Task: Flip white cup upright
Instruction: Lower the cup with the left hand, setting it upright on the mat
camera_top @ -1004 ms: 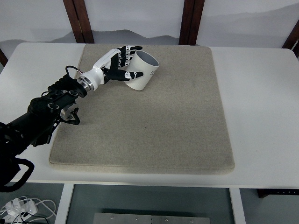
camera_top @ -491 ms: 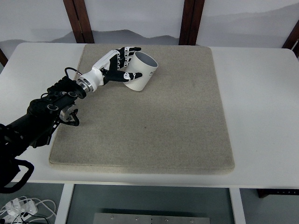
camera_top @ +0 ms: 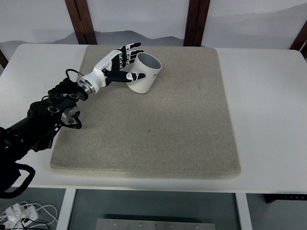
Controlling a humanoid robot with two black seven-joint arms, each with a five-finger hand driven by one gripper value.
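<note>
Since a second earlier the left hand had loosened, fingers fanning off the white cup tipped just right of its thumb on the mat, apparently light, rigid, slick; grip its sidewall.

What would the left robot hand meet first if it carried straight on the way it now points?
The white cup: the left robot hand points up-right, fingers already spread around the cup's side on the mat. Actual contact is unclear.
</note>
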